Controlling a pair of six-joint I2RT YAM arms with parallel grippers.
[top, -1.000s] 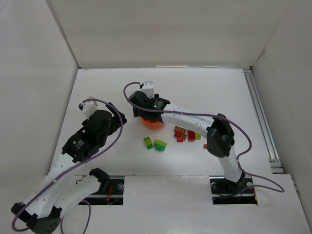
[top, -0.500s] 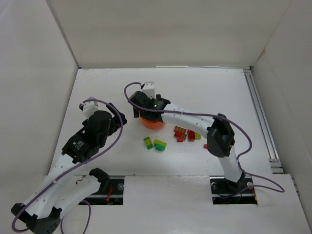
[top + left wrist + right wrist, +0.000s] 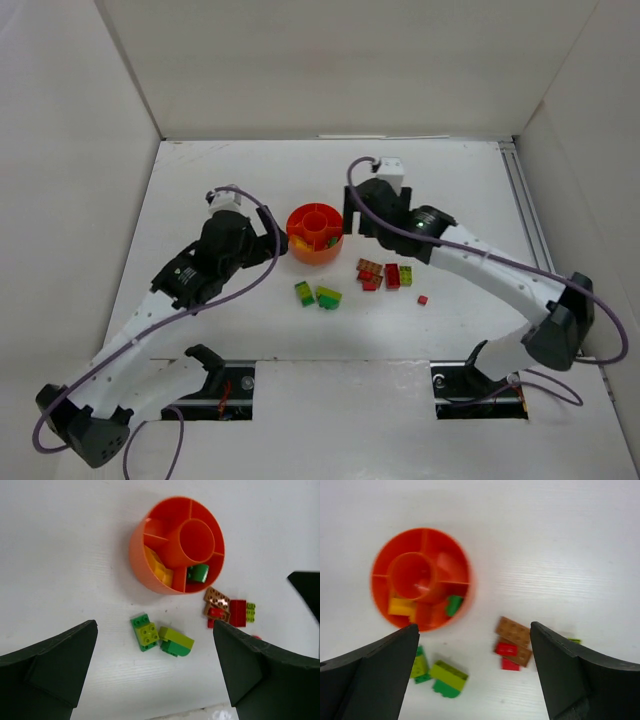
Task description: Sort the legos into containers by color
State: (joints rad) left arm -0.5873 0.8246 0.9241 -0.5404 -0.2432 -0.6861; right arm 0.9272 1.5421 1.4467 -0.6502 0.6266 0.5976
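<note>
Top external view showed the dish (image 3: 315,254) on the tabletop (image 3: 200,180), roughly midway between the two arms. The left gripper (image 3: 274,240) hung near the dish's left side and the right gripper (image 3: 352,222) near its right. Both wrist views looked down past widely spread jaws with nothing between them, so neither gripper held a lego.

Two legos lay in the dish's outer ring. A yellow brick (image 3: 159,570) sat in one section and a green brick (image 3: 198,573) in the section next to it, with a divider between them. In the left wrist view these were the sections on the side of the dish facing the loose legos.

The other legos lay loose on the tabletop in front of the dish, apart from it. On the left, a green-and-lime brick (image 3: 145,632) sat just beside a lime-on-green stack (image 3: 176,642). To their right was a tight cluster. It held two brown plates (image 3: 216,599) with one small red piece on top and another at their front edge, a red brick (image 3: 237,612) touching them, and a lime brick (image 3: 250,611) against the red brick's outer side. One tiny red bit (image 3: 422,299) lay alone on the tabletop, near the cluster and to its right.
</note>
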